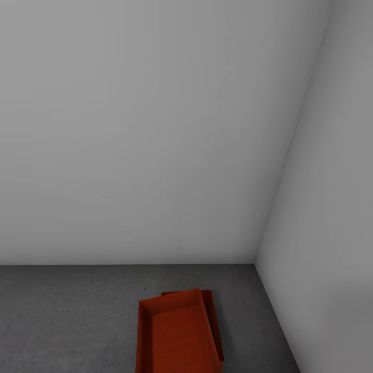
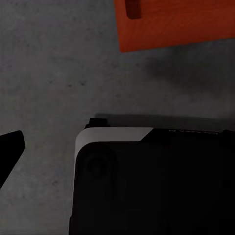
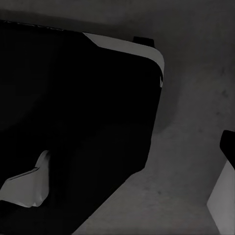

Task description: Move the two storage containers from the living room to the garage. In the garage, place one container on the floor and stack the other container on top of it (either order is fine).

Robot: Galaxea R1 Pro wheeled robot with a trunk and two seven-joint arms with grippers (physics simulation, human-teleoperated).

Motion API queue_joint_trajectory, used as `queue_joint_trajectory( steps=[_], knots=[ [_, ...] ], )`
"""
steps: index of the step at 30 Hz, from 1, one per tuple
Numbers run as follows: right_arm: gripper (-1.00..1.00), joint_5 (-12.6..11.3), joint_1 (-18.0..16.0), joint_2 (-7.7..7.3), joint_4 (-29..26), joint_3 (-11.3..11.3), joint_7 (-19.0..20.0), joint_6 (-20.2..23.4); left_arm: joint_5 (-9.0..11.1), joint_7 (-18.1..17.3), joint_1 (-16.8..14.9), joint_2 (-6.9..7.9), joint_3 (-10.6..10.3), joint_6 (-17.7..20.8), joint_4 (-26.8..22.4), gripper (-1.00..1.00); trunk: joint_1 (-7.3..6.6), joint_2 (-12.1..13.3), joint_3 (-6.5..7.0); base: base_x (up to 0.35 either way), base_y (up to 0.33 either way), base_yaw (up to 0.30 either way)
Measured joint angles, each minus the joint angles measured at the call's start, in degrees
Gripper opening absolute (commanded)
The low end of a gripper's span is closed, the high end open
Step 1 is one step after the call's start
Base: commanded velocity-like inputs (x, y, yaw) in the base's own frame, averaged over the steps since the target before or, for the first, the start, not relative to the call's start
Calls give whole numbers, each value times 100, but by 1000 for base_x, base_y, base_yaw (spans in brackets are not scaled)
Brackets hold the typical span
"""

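Here, at the bottom edge of the head view, slightly right of centre, the two storage containers sit on the floor [image 1: 67, 321] of the garage. The upper container [image 1: 176, 331] is a red-orange open-topped bin with plain low walls, its hollow facing up and its near end cut off by the lower frame edge. It rests on the lower container [image 1: 216, 326], which shows only as a strip of rim and wall along the right side and at the far corner; the two are skewed a little, so their edges do not line up.

In the left wrist view, the robot's dark base with a pale grey band fills the lower right of the frame, and a dark tip [image 2: 10, 149] pokes in at the left edge. Whether the left tool is wide or narrow I cannot tell. At the upper right of that frame an orange container wall with a slot-shaped handle stands on the concrete, which one I cannot tell.

In the right wrist view, the same dark base covers the left and centre, with speckled concrete to the right. The right tool's state I cannot tell.

Beyond the bins, the grey floor runs to a back wall [image 1: 145, 129] and a side wall [image 1: 331, 207], plain white, meeting in a corner right of centre.
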Motion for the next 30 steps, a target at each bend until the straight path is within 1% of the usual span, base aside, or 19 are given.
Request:
queue_joint_trajectory(
  steps=[30],
  knots=[
    [100,0,13,0,-4,-1,0,-1,0,0,2,0,0,0,-1,100,0,0,0,0,0,0]
  ],
)
